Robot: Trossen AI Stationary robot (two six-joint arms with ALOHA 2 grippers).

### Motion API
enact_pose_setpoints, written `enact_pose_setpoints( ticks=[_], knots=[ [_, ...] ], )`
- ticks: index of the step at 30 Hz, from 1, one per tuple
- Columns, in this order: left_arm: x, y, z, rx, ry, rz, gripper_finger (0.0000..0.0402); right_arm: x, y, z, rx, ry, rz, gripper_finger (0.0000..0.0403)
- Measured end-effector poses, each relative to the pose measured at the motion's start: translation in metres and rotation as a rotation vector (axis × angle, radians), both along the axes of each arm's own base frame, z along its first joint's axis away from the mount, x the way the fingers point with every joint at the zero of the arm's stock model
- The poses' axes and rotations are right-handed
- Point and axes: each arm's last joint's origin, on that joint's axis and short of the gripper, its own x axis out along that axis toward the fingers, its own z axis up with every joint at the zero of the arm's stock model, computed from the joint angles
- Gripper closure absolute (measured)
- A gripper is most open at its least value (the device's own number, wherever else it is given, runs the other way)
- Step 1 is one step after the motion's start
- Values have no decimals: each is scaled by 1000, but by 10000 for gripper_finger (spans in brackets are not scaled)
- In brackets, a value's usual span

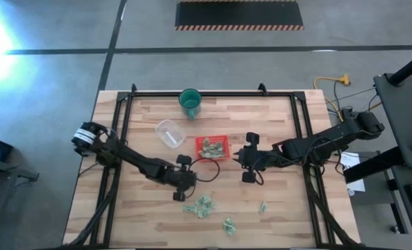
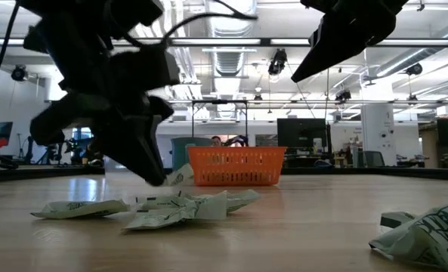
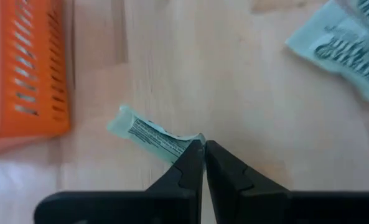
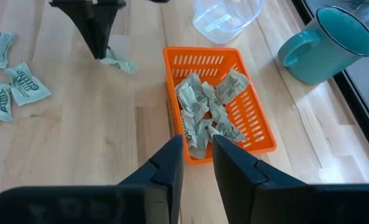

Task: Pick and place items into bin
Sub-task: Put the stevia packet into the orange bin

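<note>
The red tray (image 1: 226,138) sits mid-table and holds several pale-green wrappers (image 4: 206,109). More wrappers lie loose on the wood toward the near edge (image 1: 200,206), (image 1: 228,224), (image 1: 263,207). My left gripper (image 3: 204,144) is just left of the tray's near corner, low over the table, shut on one wrapper (image 3: 150,132). My right gripper (image 4: 196,142) hovers to the right of the tray, well above the table, its fingers a narrow gap apart and empty. My left gripper pinches one pale-green wrapper by its end (image 3: 190,142) between the two fingertips, coming slanting down from above. The rest of the wrapper sticks out sideways toward the tray (image 4: 119,63). Whether it rests on the wood, I cannot tell.
A green cup (image 1: 190,103) stands at the far edge and a clear rectangular container (image 1: 169,133) lies left of the tray. A black cable loops beside the tray (image 1: 207,171). Black frame rails (image 1: 122,114) border the table. Bare wood lies between the tray and the loose wrappers.
</note>
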Motion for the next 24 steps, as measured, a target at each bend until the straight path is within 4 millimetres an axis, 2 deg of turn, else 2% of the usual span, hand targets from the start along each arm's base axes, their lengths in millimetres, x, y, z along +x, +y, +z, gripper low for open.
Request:
enact_pose_setpoints(
  ticks=[9, 14, 19, 24],
  knots=[
    [-9, -8, 23, 73, -76, -13, 401, 0, 0, 0, -1, 3, 0, 333],
    [-12, -6, 37, 107, -123, -59, 401, 0, 0, 0, -1, 2, 0, 326],
    [-6, 6, 44, 166, -144, -88, 401, 0, 0, 0, 2, -1, -2, 324],
    [4, 29, 51, 210, -152, -55, 401, 0, 0, 0, 4, -1, -3, 330]
  ],
)
